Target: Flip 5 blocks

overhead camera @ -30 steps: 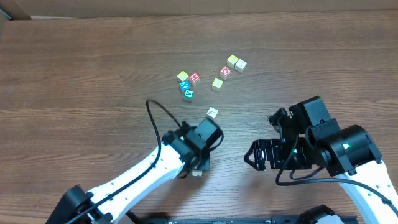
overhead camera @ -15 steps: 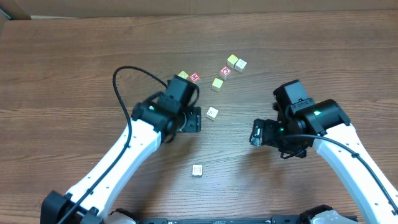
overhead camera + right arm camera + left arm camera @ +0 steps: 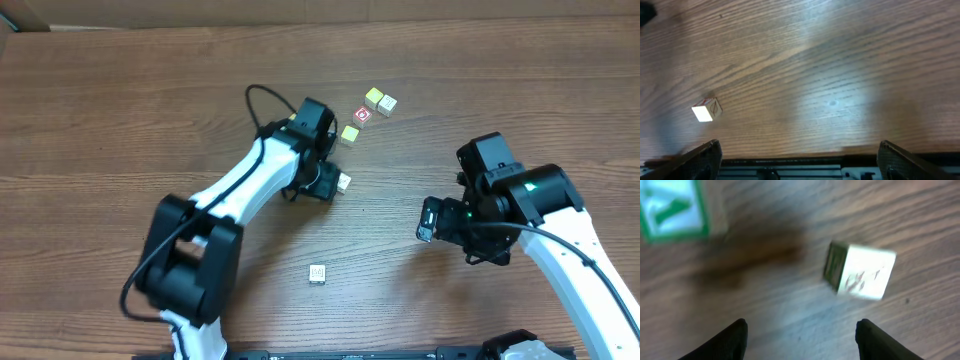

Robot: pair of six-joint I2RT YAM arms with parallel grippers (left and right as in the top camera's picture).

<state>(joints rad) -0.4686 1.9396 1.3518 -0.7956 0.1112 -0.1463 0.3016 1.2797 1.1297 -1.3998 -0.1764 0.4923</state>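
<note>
My left gripper (image 3: pixel 322 187) hovers open just left of a pale block (image 3: pixel 343 182). In the left wrist view that pale block (image 3: pixel 862 272) lies ahead of my gripper (image 3: pixel 802 332), which has only bare wood between its fingertips. A teal-framed block (image 3: pixel 672 210) shows at the top left of that view. Another pale block (image 3: pixel 318 272) sits alone near the front; the right wrist view shows it (image 3: pixel 706 110) far to the left. Yellow-green (image 3: pixel 350 133), red (image 3: pixel 363 114), yellow-green (image 3: pixel 373 97) and pale (image 3: pixel 388 103) blocks lie at the back. My right gripper (image 3: pixel 428 220) is open over bare wood (image 3: pixel 802 160).
The left arm (image 3: pixel 270 165) reaches across the table's middle and covers part of the block cluster in the overhead view. The table's front edge with a dark rail (image 3: pixel 800 167) lies just below the right gripper's fingers.
The left gripper left the lone pale block near the front, rose toward the back cluster, then swung right to the pale block. The right arm shifted slightly right.
</note>
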